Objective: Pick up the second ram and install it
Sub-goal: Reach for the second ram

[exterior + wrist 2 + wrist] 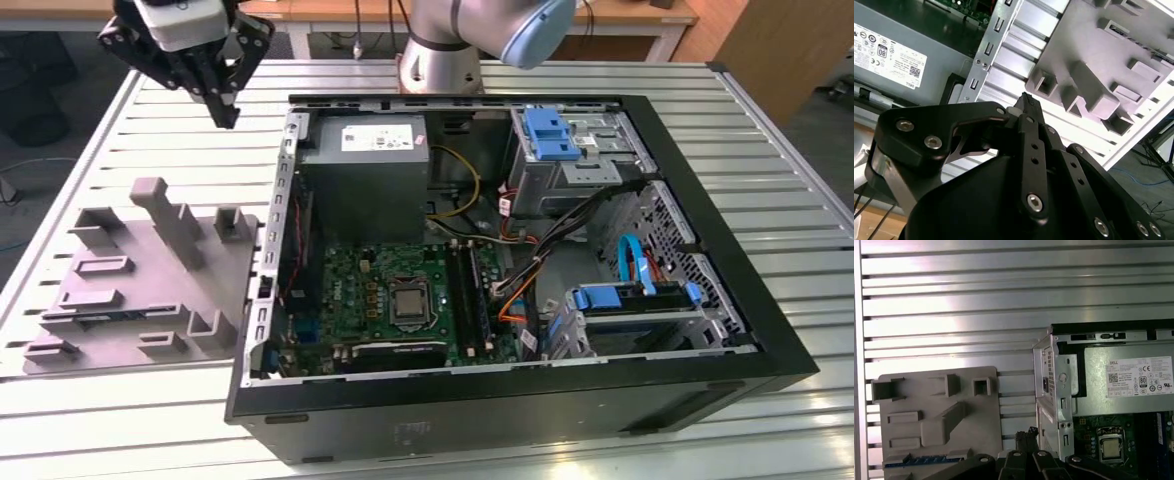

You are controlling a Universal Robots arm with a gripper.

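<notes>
The second ram (924, 460) is a thin blue-green stick lying in a slot along one edge of the grey holder block (939, 410). In the exterior view the ram (110, 314) shows as a dark bluish strip near the front of the block (134, 260), at that view's left. My gripper (227, 115) hangs high above the table behind the block, apart from it, fingers pointing down. Its fingertips meet at a point with nothing between them, as both wrist views show for the gripper (1026, 100) (1026, 434).
An open black computer case (694, 300) lies on the slatted metal table (160, 420) at the exterior view's right of the block. Inside are the motherboard with long black slots (461, 290), a grey power supply (380, 150), drive cages and cables.
</notes>
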